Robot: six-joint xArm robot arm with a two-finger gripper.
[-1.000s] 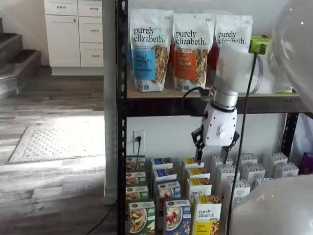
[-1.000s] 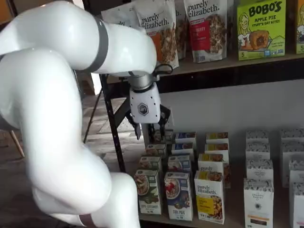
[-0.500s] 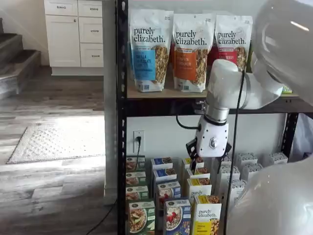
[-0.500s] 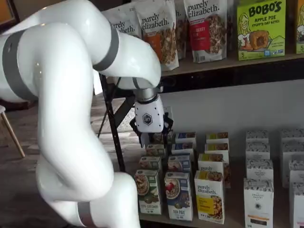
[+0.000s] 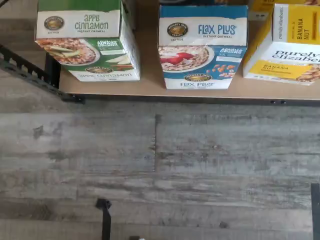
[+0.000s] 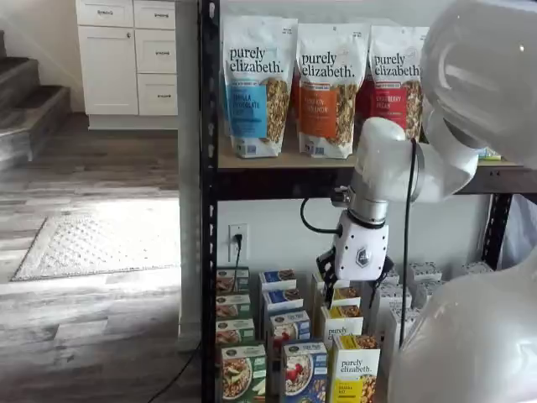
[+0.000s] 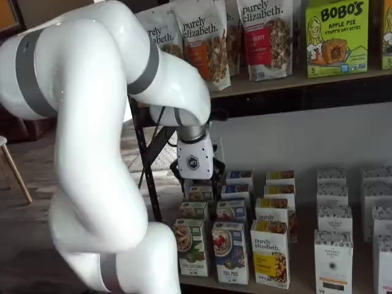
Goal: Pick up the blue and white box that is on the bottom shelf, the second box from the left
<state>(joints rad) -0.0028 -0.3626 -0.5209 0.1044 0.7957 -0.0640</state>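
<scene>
Wrist view: the blue box [image 5: 202, 47] stands at the shelf's [image 5: 150, 86] front edge, between the green box [image 5: 85, 42] and the yellow one [image 5: 287, 42]. Shelf views: the gripper [image 7: 195, 184] hangs above the rows, empty, jaws apparently wide. Best to centre over blue, then descend straight.

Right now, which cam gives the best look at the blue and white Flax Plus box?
The wrist view: the blue and white box is at the top middle of the frame, its top and front both legible, nothing in front of it. Both shelf views show it small, at the front of its row, front and top faces showing, unobstructed.
</scene>
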